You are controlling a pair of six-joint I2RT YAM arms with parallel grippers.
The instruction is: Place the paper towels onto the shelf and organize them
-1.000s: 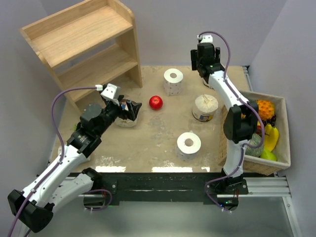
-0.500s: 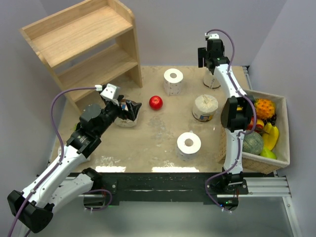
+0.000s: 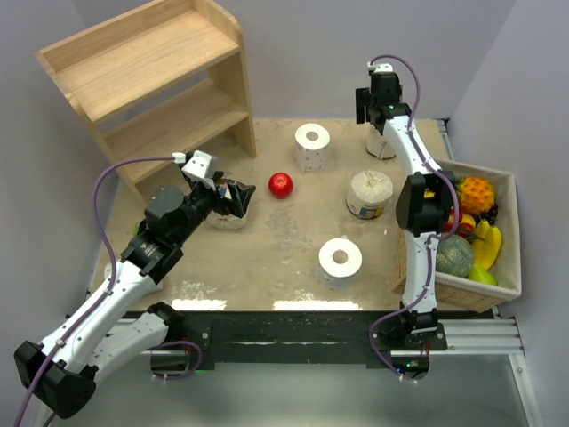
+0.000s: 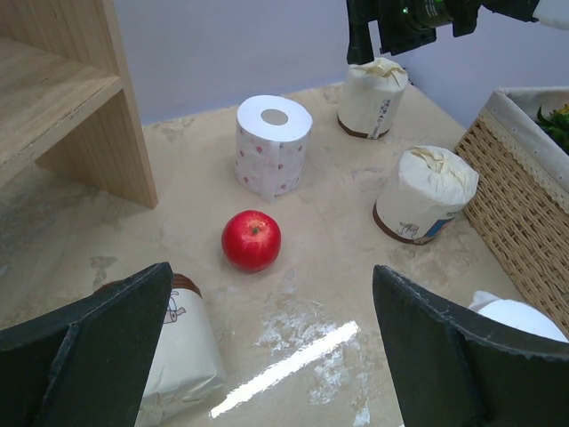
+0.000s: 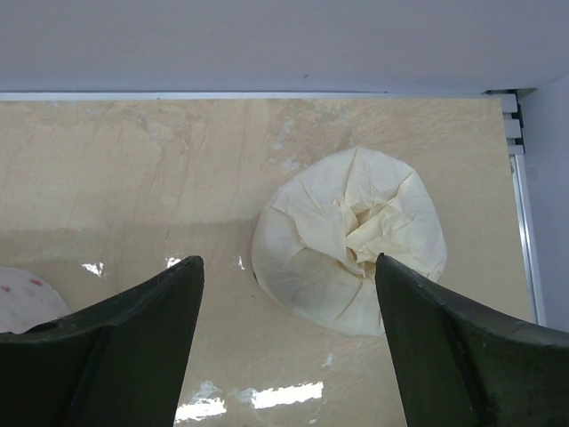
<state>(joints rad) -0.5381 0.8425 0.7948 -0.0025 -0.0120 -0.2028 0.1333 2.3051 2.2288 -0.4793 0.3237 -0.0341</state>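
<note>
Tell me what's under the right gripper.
A cream-wrapped paper towel roll, upright on the table, sits below the open right gripper. Its sides and label are hidden from above.

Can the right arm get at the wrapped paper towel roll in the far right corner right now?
Probably yes. The right gripper hangs above that wrapped roll with its jaws open and nothing between them. The roll sits slightly off-centre, so a small shift may be needed.

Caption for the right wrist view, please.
Right gripper, open, hovers above a cream-wrapped paper towel roll standing near the far edge of the table.
</note>
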